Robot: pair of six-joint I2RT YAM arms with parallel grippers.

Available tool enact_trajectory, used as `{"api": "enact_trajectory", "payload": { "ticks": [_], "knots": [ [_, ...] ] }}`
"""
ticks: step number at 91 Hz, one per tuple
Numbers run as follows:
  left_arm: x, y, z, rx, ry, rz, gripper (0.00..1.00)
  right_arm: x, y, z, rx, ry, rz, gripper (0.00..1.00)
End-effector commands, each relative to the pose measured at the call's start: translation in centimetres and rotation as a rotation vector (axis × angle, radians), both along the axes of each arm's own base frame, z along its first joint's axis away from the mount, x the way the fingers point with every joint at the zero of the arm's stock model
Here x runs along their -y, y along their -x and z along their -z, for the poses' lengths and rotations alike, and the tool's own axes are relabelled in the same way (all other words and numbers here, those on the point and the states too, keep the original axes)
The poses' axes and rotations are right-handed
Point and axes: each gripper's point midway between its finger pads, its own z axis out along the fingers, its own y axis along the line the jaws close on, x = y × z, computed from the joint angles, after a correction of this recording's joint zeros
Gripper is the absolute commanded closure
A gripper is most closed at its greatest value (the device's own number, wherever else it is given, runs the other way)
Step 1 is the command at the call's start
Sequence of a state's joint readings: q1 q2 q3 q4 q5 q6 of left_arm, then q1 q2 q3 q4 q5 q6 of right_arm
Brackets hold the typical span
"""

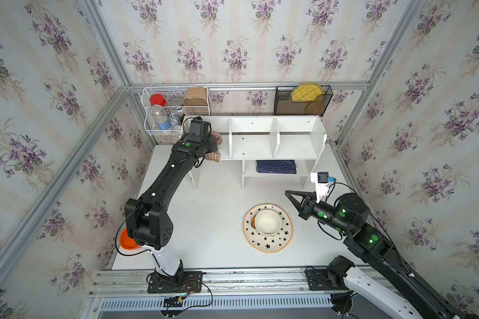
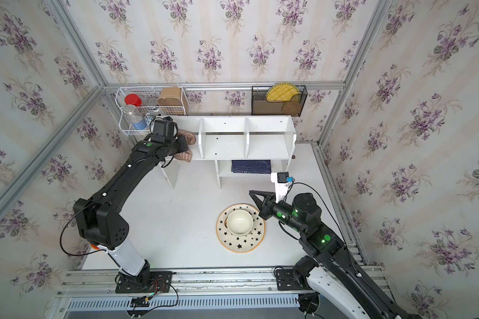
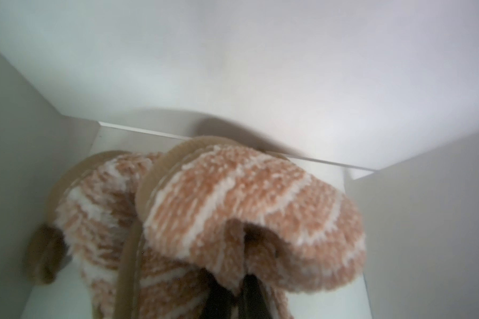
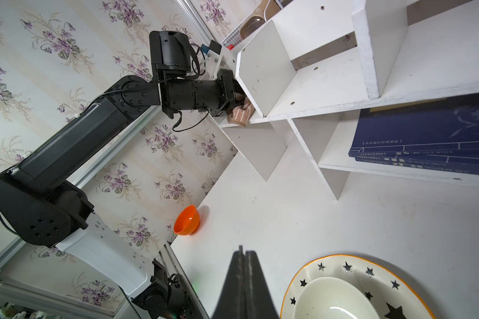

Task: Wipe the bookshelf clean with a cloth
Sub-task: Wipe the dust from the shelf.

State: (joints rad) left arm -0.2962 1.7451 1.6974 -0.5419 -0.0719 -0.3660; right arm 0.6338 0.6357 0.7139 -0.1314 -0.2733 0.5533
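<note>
The left claw (image 3: pixel 239 299) is clamping the bunched cloth (image 3: pixel 246 201) inside the end compartment of the bookshelf (image 1: pixel 263 150), on its own side; the other two compartments are stretching away rightward; the right claw (image 1: pixel 288 193), pressed together, is idling over the open surface (image 1: pixel 210 215) beside the star plate (image 1: pixel 271 243), well apart from the shelf.
</note>
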Motion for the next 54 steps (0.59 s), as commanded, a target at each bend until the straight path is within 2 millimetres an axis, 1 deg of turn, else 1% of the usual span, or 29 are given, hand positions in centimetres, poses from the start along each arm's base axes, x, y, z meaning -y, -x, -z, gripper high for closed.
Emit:
{"api": "enact_trajectory", "payload": {
  "ticks": [1,10,20,30,38,46,54],
  "knots": [
    [0.5,2.0,2.3,-0.097,0.014,0.027,1.0,-0.1,-0.1,-0.8,0.018,-0.013,0.001,1.0],
    [0.7,3.1,2.5,-0.101,0.028,0.05,1.0,-0.1,-0.3,-0.8,0.019,-0.013,0.003,1.0],
    [-0.4,4.2,2.8,-0.11,0.011,0.041,1.0,-0.3,-0.5,-0.8,0.011,-0.003,0.003,1.0],
    [-1.7,4.4,2.6,-0.111,-0.003,0.015,1.0,-0.3,-0.5,-0.8,0.014,-0.007,0.006,1.0],
    [-2.4,4.2,2.4,-0.119,-0.012,-0.005,1.0,-0.4,-0.7,-0.5,0.005,-0.003,0.004,1.0],
    [-2.2,3.7,2.0,-0.118,-0.002,-0.005,1.0,-0.5,-0.9,-0.2,-0.006,0.004,0.01,1.0],
    [-1.1,3.3,1.7,-0.124,0.042,0.019,1.0,-0.3,-1.1,0.1,-0.011,0.014,0.024,1.0]
  ]
}}
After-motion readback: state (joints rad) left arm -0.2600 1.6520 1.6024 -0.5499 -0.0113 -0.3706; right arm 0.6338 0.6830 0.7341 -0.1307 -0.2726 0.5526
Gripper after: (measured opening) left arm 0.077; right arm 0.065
